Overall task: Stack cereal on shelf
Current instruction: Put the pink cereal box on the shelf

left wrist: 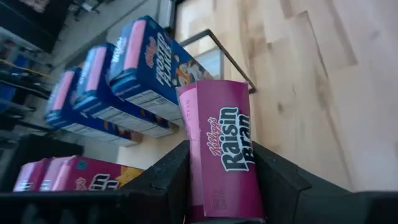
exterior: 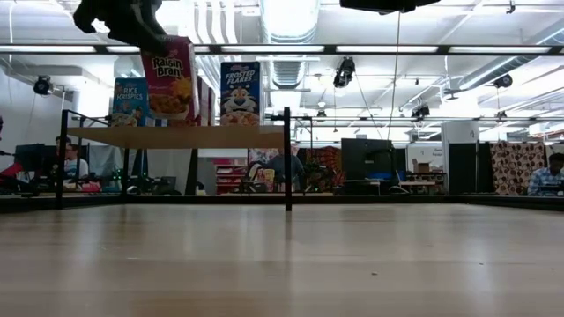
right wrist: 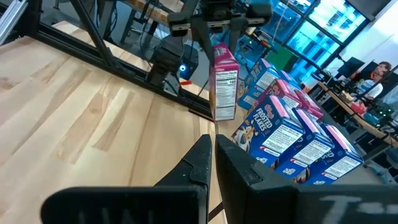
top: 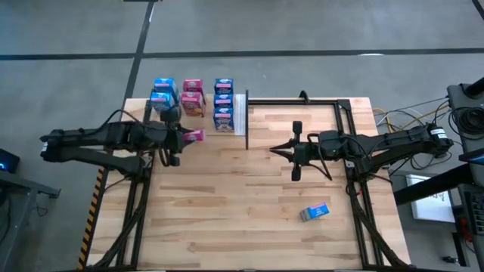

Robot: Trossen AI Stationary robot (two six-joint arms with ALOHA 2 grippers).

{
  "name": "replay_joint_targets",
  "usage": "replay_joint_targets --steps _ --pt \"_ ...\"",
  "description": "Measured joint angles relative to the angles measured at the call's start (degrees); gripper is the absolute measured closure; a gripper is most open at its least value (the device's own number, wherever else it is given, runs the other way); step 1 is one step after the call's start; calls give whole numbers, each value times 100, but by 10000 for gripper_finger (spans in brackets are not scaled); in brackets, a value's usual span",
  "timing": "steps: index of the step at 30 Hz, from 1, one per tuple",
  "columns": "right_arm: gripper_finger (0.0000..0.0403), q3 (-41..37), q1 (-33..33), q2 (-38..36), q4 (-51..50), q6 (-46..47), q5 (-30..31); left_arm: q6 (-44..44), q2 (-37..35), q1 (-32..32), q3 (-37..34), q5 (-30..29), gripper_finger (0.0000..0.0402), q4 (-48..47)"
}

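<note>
The pale shelf (top: 206,125) stands at the table's far left, raised on black legs (exterior: 287,158). Blue cereal boxes (top: 223,104) (top: 162,94) and pink ones (top: 193,97) stand on it in rows. My left gripper (top: 181,137) is shut on a pink Raisin Bran box (left wrist: 221,146), which hangs at the shelf's near edge (exterior: 172,84). Over the table's middle, my right gripper (right wrist: 211,149) is shut and holds nothing. One blue cereal box (top: 315,212) lies flat on the table at the near right. My left gripper pinches the Raisin Bran box between its two fingers (left wrist: 166,177), at one end of the box (left wrist: 208,186), one finger on each side of the printed front. It comes from the table's left, slanting down. The box hangs nearly upright, clear of the shelf and the table (exterior: 176,110).
A black metal frame (top: 344,102) runs along the table's far right and down its sides. The plank tabletop (top: 249,219) stretches from the shelf to the near edge. People sit at desks in the room behind the table (exterior: 546,176).
</note>
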Motion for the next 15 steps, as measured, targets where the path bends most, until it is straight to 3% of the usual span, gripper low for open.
replay_joint_targets --steps 15 --pt "390 0 0 0 -2 7 0 651 127 1956 725 1959 272 -634"
